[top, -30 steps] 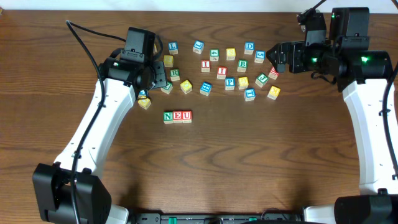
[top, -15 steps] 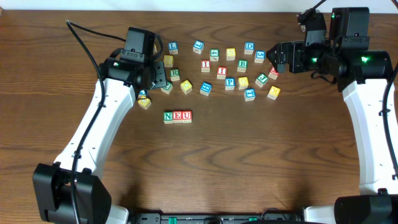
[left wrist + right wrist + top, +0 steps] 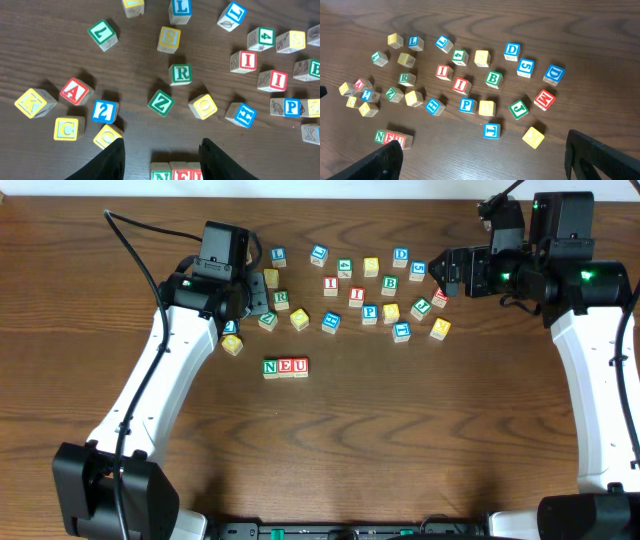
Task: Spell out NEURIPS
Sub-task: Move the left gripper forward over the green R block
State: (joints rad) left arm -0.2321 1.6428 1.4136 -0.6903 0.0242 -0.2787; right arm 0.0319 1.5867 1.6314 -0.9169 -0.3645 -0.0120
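Note:
Green N, red E and red U cubes (image 3: pixel 285 367) stand side by side in a row near the table's middle; the left wrist view shows them at its bottom edge (image 3: pixel 175 172). The green R (image 3: pixel 281 299) (image 3: pixel 181 73) lies loose just behind that row. Two red I cubes (image 3: pixel 331 285) (image 3: pixel 356 295) and the blue P (image 3: pixel 369 312) (image 3: pixel 466 105) sit farther right, with a yellow-faced cube (image 3: pixel 391 312) beside the P. My left gripper (image 3: pixel 252 302) (image 3: pixel 161 160) hovers open and empty to the left of the R. My right gripper (image 3: pixel 445 275) (image 3: pixel 492 160) is wide open at the scatter's right end, holding nothing.
Other cubes are scattered around: green Z (image 3: pixel 161 102), yellow O (image 3: pixel 203 106), red A (image 3: pixel 75 91), blue 2 (image 3: pixel 105 111), green B (image 3: pixel 390 283), blue D (image 3: pixel 401 255), red M (image 3: pixel 544 99), yellow K (image 3: pixel 440 328). Bare wood lies in front of the row.
The left arm has edged slightly toward the far side, uncovering more of the blue cube beside it. The cubes and the right arm have not moved.

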